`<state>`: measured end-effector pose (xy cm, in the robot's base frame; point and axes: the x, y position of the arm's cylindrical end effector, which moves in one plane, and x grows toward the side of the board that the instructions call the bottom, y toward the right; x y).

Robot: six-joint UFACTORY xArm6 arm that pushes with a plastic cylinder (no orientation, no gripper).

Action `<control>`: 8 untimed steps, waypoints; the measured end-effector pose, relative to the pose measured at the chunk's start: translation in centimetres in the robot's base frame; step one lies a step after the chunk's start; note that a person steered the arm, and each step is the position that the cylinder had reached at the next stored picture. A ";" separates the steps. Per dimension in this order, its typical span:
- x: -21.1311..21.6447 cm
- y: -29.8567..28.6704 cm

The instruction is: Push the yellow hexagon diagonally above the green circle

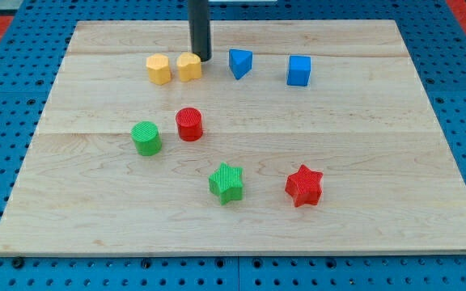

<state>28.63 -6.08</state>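
Two yellow blocks sit side by side near the view's top. The left one (158, 69) looks like the yellow hexagon. The right one (188, 67) has a notched top, like a heart. The green circle (146, 137) stands lower, below and slightly left of the hexagon. My tip (201, 59) is at the upper right edge of the right yellow block, touching it or nearly so. It is to the right of the hexagon, with the right yellow block between them.
A red circle (189, 124) stands just right of the green circle. A blue triangle (239, 62) and a blue cube (299, 70) lie right of my tip. A green star (226, 182) and a red star (304, 186) sit lower on the wooden board (379, 121).
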 end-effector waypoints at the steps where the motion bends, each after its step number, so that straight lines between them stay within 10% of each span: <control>1: -1.3 2.7; 8: 7.9 -10.8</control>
<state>36.51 -16.89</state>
